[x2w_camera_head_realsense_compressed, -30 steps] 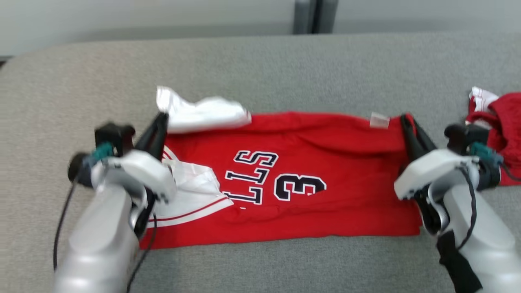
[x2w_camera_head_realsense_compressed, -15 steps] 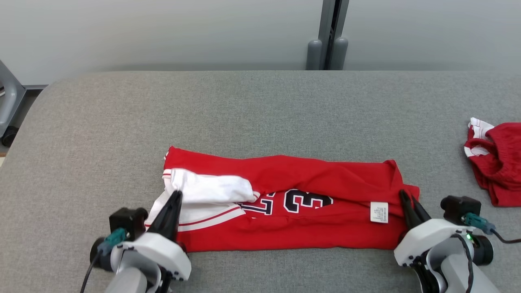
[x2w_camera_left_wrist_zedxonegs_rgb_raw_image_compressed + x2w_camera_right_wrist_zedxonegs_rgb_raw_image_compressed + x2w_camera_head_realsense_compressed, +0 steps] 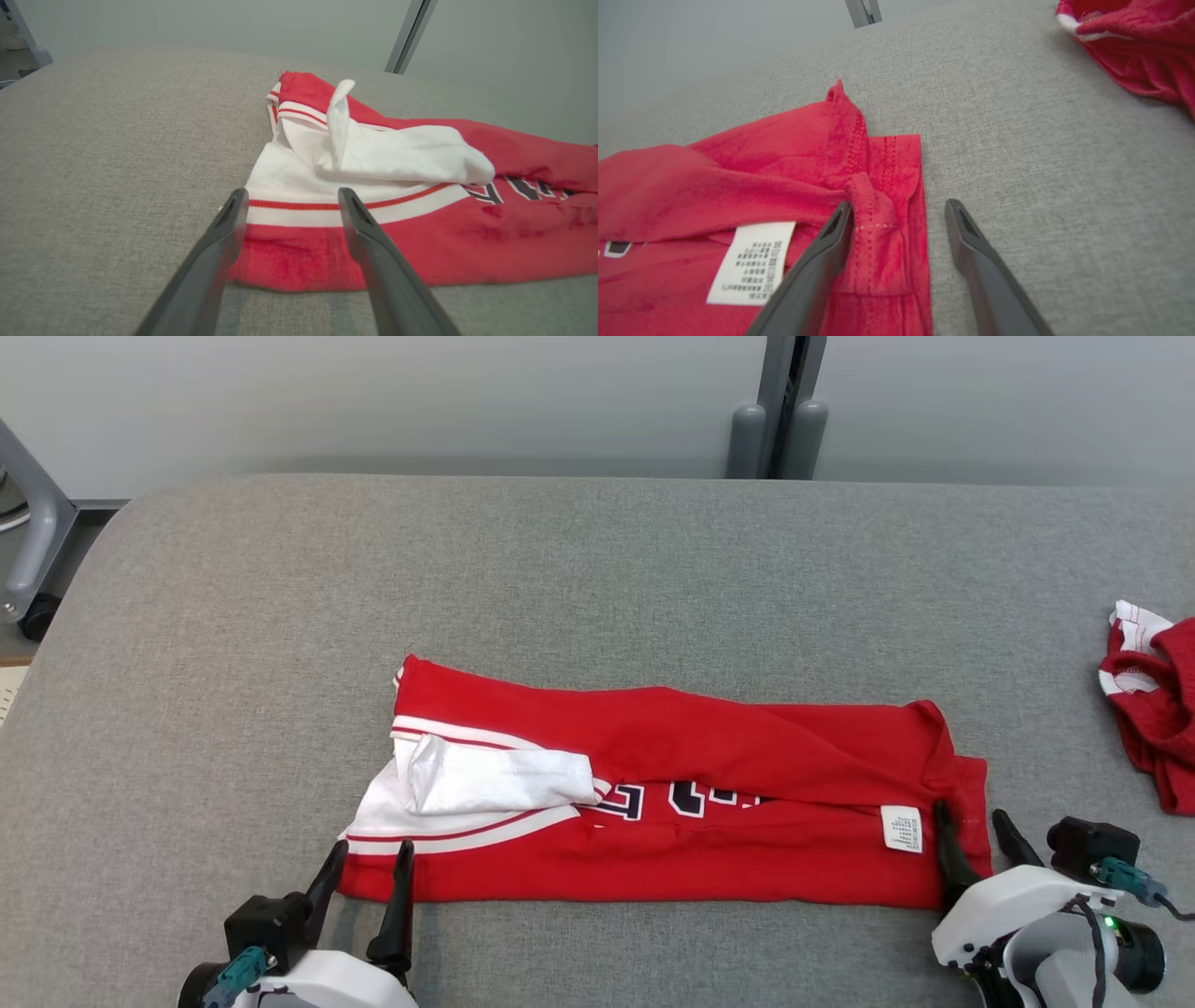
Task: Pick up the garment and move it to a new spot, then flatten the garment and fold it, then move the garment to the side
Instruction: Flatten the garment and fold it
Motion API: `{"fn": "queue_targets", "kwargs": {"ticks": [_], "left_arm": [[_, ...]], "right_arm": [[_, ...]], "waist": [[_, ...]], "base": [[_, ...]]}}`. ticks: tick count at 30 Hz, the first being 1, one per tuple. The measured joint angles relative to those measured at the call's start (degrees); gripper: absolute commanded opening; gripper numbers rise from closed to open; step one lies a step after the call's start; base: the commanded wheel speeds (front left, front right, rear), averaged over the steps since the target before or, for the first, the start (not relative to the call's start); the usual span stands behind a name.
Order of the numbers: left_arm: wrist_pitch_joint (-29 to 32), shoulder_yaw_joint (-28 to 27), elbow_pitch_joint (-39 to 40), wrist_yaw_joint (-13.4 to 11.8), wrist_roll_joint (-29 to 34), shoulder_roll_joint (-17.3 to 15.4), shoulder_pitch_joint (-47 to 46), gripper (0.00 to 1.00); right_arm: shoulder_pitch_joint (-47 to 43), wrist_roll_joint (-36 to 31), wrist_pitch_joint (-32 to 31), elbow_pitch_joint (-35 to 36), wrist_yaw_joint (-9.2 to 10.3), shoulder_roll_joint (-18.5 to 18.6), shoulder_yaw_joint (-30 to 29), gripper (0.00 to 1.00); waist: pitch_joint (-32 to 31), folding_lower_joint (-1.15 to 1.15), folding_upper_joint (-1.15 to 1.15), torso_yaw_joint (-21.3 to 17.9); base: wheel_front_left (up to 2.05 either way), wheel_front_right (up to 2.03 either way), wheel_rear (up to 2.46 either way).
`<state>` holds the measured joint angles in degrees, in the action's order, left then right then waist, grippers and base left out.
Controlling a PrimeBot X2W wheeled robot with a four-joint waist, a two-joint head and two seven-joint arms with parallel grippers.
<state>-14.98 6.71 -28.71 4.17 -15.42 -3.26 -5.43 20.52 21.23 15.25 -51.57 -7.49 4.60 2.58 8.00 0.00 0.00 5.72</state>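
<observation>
Your red jersey with white trim and dark lettering (image 3: 728, 756) lies folded into a long band across the near middle of the grey fabric-covered bench (image 3: 560, 569), running left to right. A loose white flap of cloth (image 3: 504, 779) sits on top at its left end, and a white care label (image 3: 902, 828) shows near its right end.

Your left gripper (image 3: 372, 847) stands spread at the jersey's near left corner. In the left wrist view, its fingers frame the red hem and the white band without pinching them.

Your right gripper (image 3: 969, 812) is spread too, at the right end. In the right wrist view, one finger lies over the cloth just beside the label and the other over bare bench.

A second crumpled red garment (image 3: 1153, 709) lies well apart at the bench's right edge.
</observation>
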Motion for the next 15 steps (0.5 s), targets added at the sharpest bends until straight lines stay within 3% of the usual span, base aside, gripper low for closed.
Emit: {"fn": "queue_targets", "kwargs": {"ticks": [1,2,3,8,15], "left_arm": [[0.00,-0.13,0.12,0.09,0.26,0.10,0.14,1.00],[-0.01,-0.30,0.27,0.29,0.41,0.20,0.17,1.00],[0.00,-0.47,0.35,0.31,0.47,0.21,0.17,1.00],[0.00,-0.92,0.26,0.69,0.82,0.33,0.16,1.00],[-0.01,-1.53,-0.09,0.91,1.19,0.41,0.35,1.00]], "right_arm": [[0.28,0.05,0.08,-0.65,0.00,-0.18,0.77,0.75],[0.52,0.69,0.15,-1.00,0.03,-0.19,1.49,0.28],[0.76,1.78,0.18,-1.18,0.08,-0.33,2.15,0.00],[1.38,6.47,0.15,-1.72,0.07,-1.03,4.91,0.00],[1.65,6.61,-0.12,1.37,-0.02,2.78,0.05,0.00]], "waist": [[0.09,0.00,0.00,0.19],[0.15,0.00,0.00,0.36],[0.20,0.00,0.00,0.50],[-0.17,0.00,0.00,0.81],[-1.10,0.00,0.00,0.49]], "base": [[0.00,0.00,0.00],[0.00,0.00,0.00],[0.00,0.00,0.00],[0.00,0.00,0.00],[0.00,0.00,0.00]]}}
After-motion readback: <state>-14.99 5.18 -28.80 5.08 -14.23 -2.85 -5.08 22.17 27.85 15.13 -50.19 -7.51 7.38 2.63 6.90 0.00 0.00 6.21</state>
